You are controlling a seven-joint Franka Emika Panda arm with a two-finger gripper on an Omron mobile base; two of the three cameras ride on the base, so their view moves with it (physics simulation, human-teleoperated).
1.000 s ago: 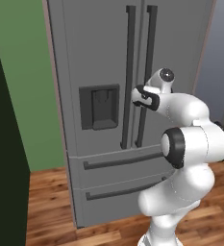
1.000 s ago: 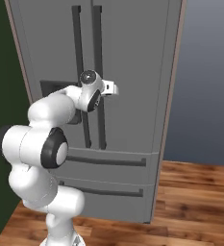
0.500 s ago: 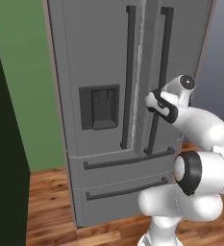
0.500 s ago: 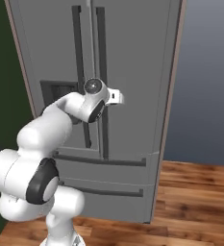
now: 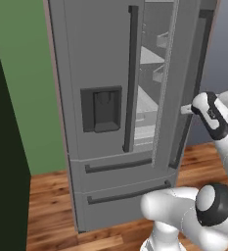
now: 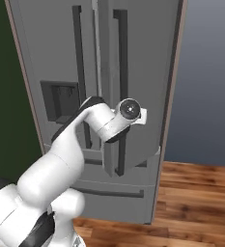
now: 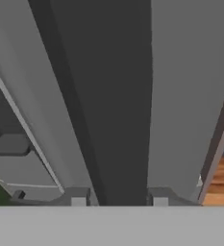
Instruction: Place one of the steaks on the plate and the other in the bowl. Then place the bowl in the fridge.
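The grey steel fridge (image 5: 101, 59) stands right in front of me. Its right door (image 6: 147, 72) is swung partly open, and white shelves (image 5: 149, 56) show through the gap. My gripper (image 5: 186, 109) is at mid height on that door's dark bar handle (image 5: 196, 59). In the hand view the gripper (image 7: 119, 198) is shut on the handle (image 7: 118, 120), with the bar between both fingertips. The left door with its own handle (image 5: 131, 73) stays closed. The steaks, the plate and the bowl are out of view.
A dispenser panel (image 5: 102, 109) sits in the left door, and two closed drawers (image 5: 120, 166) lie below. The floor (image 5: 52, 206) is wood. A green wall (image 5: 22, 73) and a dark panel (image 5: 3, 147) stand to the left, a blue-grey wall (image 6: 205, 72) to the right.
The fridge's right door has gone from closed to partly open. My hand moved right and back with the handle, and the shelves inside came into sight.
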